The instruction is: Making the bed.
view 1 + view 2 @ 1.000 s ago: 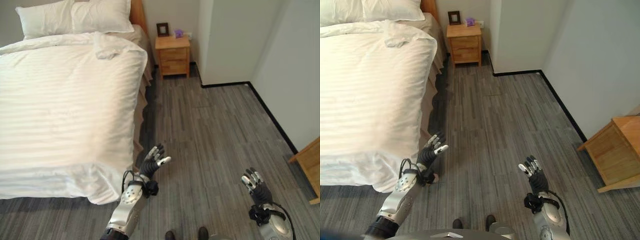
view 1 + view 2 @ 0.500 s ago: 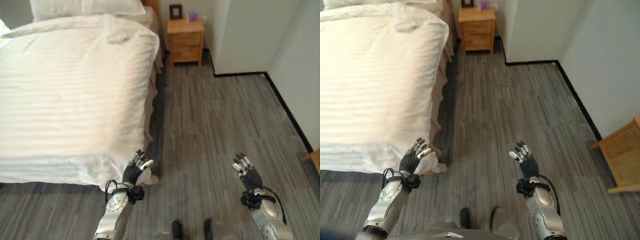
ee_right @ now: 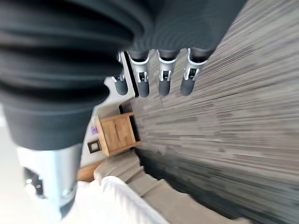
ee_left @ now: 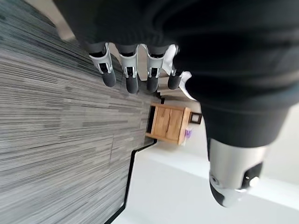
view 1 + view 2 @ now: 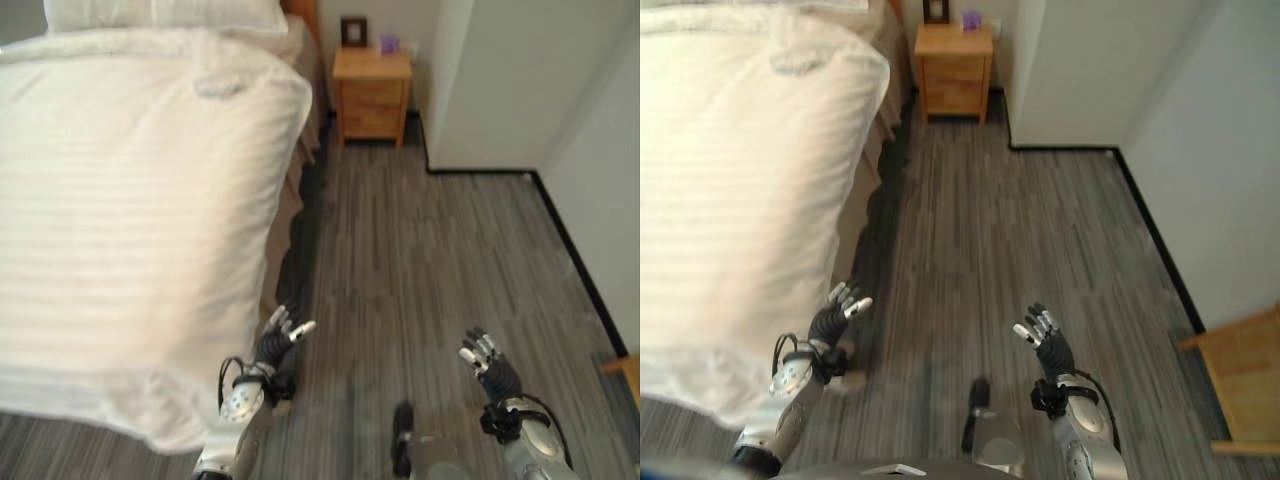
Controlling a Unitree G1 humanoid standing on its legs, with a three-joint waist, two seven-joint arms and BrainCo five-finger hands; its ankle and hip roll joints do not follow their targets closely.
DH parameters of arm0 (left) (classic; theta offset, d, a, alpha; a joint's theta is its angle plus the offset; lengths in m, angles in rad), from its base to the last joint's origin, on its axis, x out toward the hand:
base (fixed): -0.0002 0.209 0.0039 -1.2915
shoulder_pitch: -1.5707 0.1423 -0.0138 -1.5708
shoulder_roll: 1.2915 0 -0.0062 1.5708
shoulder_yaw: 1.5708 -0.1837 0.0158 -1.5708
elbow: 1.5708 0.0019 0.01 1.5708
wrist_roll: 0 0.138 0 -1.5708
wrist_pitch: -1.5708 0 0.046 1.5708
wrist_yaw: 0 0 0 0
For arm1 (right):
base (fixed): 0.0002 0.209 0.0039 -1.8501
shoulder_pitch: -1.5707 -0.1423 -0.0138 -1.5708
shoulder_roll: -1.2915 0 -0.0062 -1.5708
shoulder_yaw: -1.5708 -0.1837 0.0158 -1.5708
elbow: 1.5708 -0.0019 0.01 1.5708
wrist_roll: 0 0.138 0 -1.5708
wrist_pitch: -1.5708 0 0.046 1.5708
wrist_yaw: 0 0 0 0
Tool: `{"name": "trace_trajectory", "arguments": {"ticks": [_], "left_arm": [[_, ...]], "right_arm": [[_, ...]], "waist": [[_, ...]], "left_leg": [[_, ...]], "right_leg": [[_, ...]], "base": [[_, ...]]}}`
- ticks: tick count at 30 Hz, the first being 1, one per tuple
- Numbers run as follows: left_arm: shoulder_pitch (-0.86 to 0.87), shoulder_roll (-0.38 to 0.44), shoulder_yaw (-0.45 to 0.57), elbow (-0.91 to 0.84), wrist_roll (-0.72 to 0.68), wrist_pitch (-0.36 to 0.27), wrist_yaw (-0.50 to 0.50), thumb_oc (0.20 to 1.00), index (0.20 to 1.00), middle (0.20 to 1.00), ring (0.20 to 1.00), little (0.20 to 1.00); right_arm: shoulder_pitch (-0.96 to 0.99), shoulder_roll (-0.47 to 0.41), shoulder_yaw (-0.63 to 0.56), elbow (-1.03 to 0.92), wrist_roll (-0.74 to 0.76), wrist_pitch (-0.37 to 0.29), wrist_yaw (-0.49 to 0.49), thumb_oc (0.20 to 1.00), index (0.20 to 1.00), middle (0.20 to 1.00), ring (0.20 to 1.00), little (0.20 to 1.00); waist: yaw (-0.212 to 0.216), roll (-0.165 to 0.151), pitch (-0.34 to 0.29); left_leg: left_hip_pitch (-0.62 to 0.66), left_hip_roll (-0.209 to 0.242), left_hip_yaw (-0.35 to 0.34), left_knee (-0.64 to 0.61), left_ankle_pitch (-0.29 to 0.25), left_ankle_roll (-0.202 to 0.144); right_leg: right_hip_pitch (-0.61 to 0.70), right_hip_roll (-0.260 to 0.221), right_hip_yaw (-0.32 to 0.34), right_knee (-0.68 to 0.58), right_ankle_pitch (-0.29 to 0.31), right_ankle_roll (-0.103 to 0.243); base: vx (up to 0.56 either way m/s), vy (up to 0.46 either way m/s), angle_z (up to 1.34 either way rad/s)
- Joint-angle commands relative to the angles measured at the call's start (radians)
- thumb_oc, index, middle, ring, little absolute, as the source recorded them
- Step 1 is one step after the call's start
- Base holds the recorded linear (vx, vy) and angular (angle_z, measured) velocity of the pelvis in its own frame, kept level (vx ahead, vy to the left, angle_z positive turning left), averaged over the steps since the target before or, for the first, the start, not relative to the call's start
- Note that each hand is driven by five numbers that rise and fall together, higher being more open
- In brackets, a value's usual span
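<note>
The bed (image 5: 297,205) fills the left side, covered by a white striped duvet (image 5: 130,220) whose near corner (image 5: 165,425) hangs off the foot end. White pillows (image 5: 165,14) lie at the head. My left hand (image 5: 278,338) hovers open over the floor just right of that hanging corner, touching nothing. My right hand (image 5: 484,360) is open too, held over the bare floor well to the right. Both hands (image 4: 135,70) (image 3: 159,70) hold nothing.
A wooden nightstand (image 5: 371,95) with a small picture frame (image 5: 352,30) and a purple object (image 5: 388,44) stands beside the head of the bed. White walls (image 5: 500,80) with a black skirting line the right. Grey plank floor (image 5: 430,250) runs along the bed. Another wooden piece (image 5: 1240,375) stands at the right.
The whole picture has shifted, so the camera moved. Both hands stay open and sit a little lower in view; the left one is now right of the duvet corner.
</note>
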Motion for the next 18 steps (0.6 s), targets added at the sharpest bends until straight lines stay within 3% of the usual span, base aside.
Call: {"name": "trace_trajectory", "arguments": {"ticks": [1, 2, 3, 4, 5, 6, 8, 10, 11, 13, 14, 15, 16, 17, 18], "left_arm": [[-0.057, 0.037, 0.038, -0.092, -0.025, -0.039, -0.016, 1.0, 1.0, 1.0, 1.0, 1.0], [-0.059, 0.031, 0.042, -0.085, -0.032, -0.04, -0.014, 1.0, 1.0, 1.0, 1.0, 1.0], [-0.06, 0.031, 0.042, -0.084, -0.032, -0.04, -0.014, 1.0, 1.0, 1.0, 1.0, 1.0], [-0.056, 0.024, 0.042, -0.073, -0.051, -0.047, -0.02, 1.0, 1.0, 1.0, 1.0, 1.0], [-0.048, 0.024, 0.042, -0.069, -0.049, -0.05, -0.031, 1.0, 1.0, 1.0, 1.0, 1.0], [-0.048, 0.024, 0.042, -0.069, -0.049, -0.051, -0.031, 1.0, 1.0, 1.0, 1.0, 1.0], [-0.02, 0.028, 0.048, -0.058, -0.033, -0.057, -0.047, 1.0, 1.0, 1.0, 1.0, 1.0], [-0.011, 0.022, 0.055, -0.057, -0.034, -0.061, -0.044, 1.0, 1.0, 1.0, 1.0, 1.0], [-0.011, 0.022, 0.055, -0.057, -0.034, -0.061, -0.044, 1.0, 1.0, 1.0, 1.0, 1.0], [-0.003, 0.028, 0.087, -0.069, -0.024, -0.065, -0.029, 1.0, 1.0, 1.0, 1.0, 1.0], [0.002, 0.037, 0.099, -0.08, -0.033, -0.066, -0.033, 1.0, 1.0, 1.0, 1.0, 1.0], [-0.001, 0.034, 0.107, -0.083, -0.032, -0.071, -0.025, 1.0, 1.0, 1.0, 1.0, 1.0], [0.005, 0.037, 0.121, -0.089, -0.026, -0.073, -0.015, 1.0, 1.0, 1.0, 1.0, 1.0], [0.0, 0.039, 0.118, -0.084, -0.021, -0.072, -0.005, 1.0, 1.0, 1.0, 1.0, 1.0], [-0.018, 0.047, 0.123, -0.101, -0.023, -0.071, 0.017, 1.0, 1.0, 1.0, 1.0, 1.0]], "right_arm": [[-0.048, -0.061, 0.004, -0.09, 0.053, -0.065, -0.021, 1.0, 1.0, 1.0, 1.0, 1.0], [-0.057, -0.071, 0.001, -0.082, 0.039, -0.064, -0.028, 1.0, 1.0, 1.0, 1.0, 1.0], [-0.058, -0.071, 0.0, -0.082, 0.039, -0.064, -0.028, 1.0, 1.0, 1.0, 1.0, 1.0], [-0.074, -0.08, -0.002, -0.084, 0.044, -0.067, -0.025, 1.0, 1.0, 1.0, 1.0, 1.0], [-0.08, -0.088, -0.007, -0.084, 0.037, -0.067, -0.014, 1.0, 1.0, 1.0, 1.0, 1.0], [-0.08, -0.088, -0.007, -0.084, 0.037, -0.067, -0.013, 1.0, 1.0, 1.0, 1.0, 1.0], [-0.089, -0.105, -0.005, -0.092, -0.04, -0.063, -0.001, 1.0, 1.0, 1.0, 1.0, 1.0], [-0.1, -0.1, 0.009, -0.088, -0.059, -0.059, 0.008, 1.0, 1.0, 1.0, 1.0, 1.0], [-0.1, -0.1, 0.01, -0.088, -0.06, -0.059, 0.008, 1.0, 1.0, 1.0, 1.0, 1.0], [-0.122, -0.092, 0.023, -0.094, -0.08, -0.051, 0.024, 1.0, 1.0, 1.0, 1.0, 1.0], [-0.129, -0.088, 0.03, -0.102, -0.082, -0.041, 0.03, 1.0, 1.0, 1.0, 1.0, 1.0], [-0.13, -0.082, 0.041, -0.103, -0.086, -0.044, 0.039, 1.0, 1.0, 1.0, 1.0, 1.0], [-0.133, -0.07, 0.049, -0.102, -0.091, -0.044, 0.04, 1.0, 1.0, 1.0, 1.0, 1.0], [-0.134, -0.06, 0.057, -0.093, -0.1, -0.046, 0.037, 1.0, 1.0, 1.0, 1.0, 1.0], [-0.139, -0.036, 0.074, -0.078, -0.088, -0.043, 0.018, 1.0, 1.0, 1.0, 1.0, 1.0]], "waist": [[0.057, -0.035, 0.069], [0.08, -0.035, 0.075], [0.08, -0.037, 0.074], [0.116, -0.031, 0.079], [0.129, -0.027, 0.069], [0.13, -0.031, 0.067], [0.166, -0.004, 0.028], [0.183, 0.005, -0.004], [0.183, 0.002, -0.004], [0.199, -0.016, -0.03], [0.201, -0.019, -0.044], [0.21, -0.031, -0.055], [0.222, -0.06, -0.063], [0.229, -0.073, -0.07], [0.221, -0.039, -0.053]], "left_leg": [[0.07, 0.036, 0.117, 0.003, 0.258, 0.006], [0.013, 0.023, 0.124, -0.028, 0.214, 0.019], [0.013, 0.021, 0.125, -0.03, 0.215, 0.021], [-0.098, 0.027, 0.152, -0.167, 0.191, 0.021], [-0.121, 0.032, 0.182, -0.277, 0.198, 0.021], [-0.118, 0.028, 0.187, -0.287, 0.203, 0.023], [-0.134, -0.033, 0.239, -0.665, 0.236, 0.023], [-0.124, -0.064, 0.265, -0.854, 0.279, 0.024], [-0.116, -0.069, 0.267, -0.867, 0.285, 0.024], [-0.097, -0.088, 0.345, -0.882, 0.305, 0.036], [-0.063, -0.098, 0.375, -0.879, 0.264, 0.072], [-0.048, -0.117, 0.377, -0.866, 0.261, 0.093], [-0.037, -0.162, 0.347, -0.832, 0.175, 0.128], [-0.022, -0.189, 0.331, -0.803, 0.131, 0.162], [0.073, -0.187, 0.305, -0.846, 0.097, 0.212]], "right_leg": [[0.176, 0.04, 0.05, -0.167, 0.03, 0.136], [0.217, 0.041, 0.059, -0.186, 0.02, 0.14], [0.216, 0.039, 0.059, -0.187, 0.022, 0.141], [0.281, 0.035, 0.063, -0.209, 0.0, 0.16], [0.302, 0.033, 0.061, -0.214, -0.01, 0.173], [0.299, 0.028, 0.063, -0.214, -0.009, 0.174], [0.36, 0.028, 0.064, -0.214, -0.048, 0.213], [0.419, 0.035, 0.073, -0.214, -0.059, 0.232], [0.42, 0.031, 0.073, -0.214, -0.06, 0.233], [0.477, 0.017, 0.072, -0.19, -0.013, 0.259], [0.475, 0.005, 0.079, -0.159, -0.018, 0.269], [0.473, -0.015, 0.082, -0.1, 0.011, 0.281], [0.462, -0.065, 0.08, 0.011, 0.062, 0.319], [0.419, -0.105, 0.091, 0.187, 0.189, 0.357], [0.303, -0.152, 0.1, 0.459, 0.34, 0.354]], "base": [[0.77, -0.397, -0.32], [0.58, -0.249, -0.26], [0.57, -0.087, -0.43], [0.61, -0.06, -0.57], [0.61, -0.061, -0.55], [0.66, 0.025, -0.57], [0.84, 0.106, -0.58], [0.63, 0.07, -0.37], [0.5, 0.007, -0.19], [0.65, 0.005, 0.13], [0.71, 0.046, 0.5], [0.68, 0.1, 0.65], [0.67, 0.16, 0.45], [0.84, 0.295, 0.3], [0.78, 0.292, 0.32]]}}
